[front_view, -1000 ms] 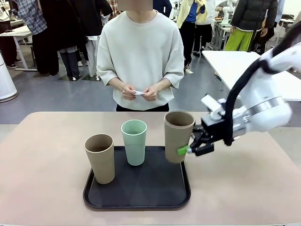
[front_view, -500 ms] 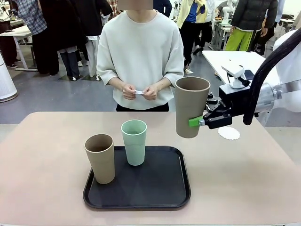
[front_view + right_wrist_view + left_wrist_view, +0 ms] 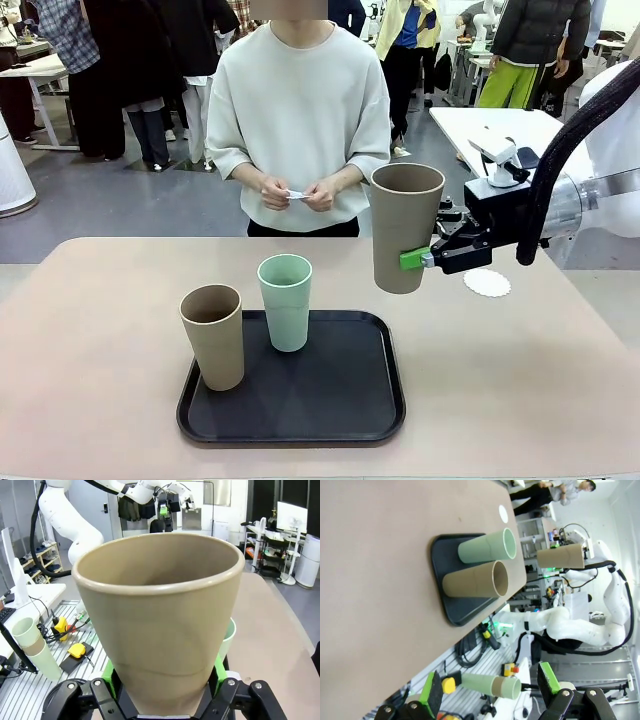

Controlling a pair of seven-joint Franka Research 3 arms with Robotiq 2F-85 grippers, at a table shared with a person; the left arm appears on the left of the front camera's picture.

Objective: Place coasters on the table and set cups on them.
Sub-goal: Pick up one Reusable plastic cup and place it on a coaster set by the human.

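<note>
My right gripper (image 3: pixel 418 259) is shut on a tan cup (image 3: pixel 405 228) and holds it upright in the air, right of the black tray (image 3: pixel 330 392). In the right wrist view this cup (image 3: pixel 160 615) stands between the green pads (image 3: pixel 108 674). A second tan cup (image 3: pixel 213 335) and a mint cup (image 3: pixel 285 302) stand on the tray. One white lacy coaster (image 3: pixel 487 283) lies on the table (image 3: pixel 100 300), right of the held cup and partly behind my gripper. The person holds a small white thing (image 3: pixel 295 195) in both hands. My left gripper (image 3: pixel 490 687) is open off the table's edge.
The person stands at the far edge, facing me. A white table (image 3: pixel 490 130) sits behind on the right. From the left wrist I see the tray (image 3: pixel 451 575), both cups on it and the coaster (image 3: pixel 503 513) beyond.
My right gripper lifted the tan cup off the tray's right side, up and to the right, uncovering the coaster on the table. It has hardly moved over the last half second.
</note>
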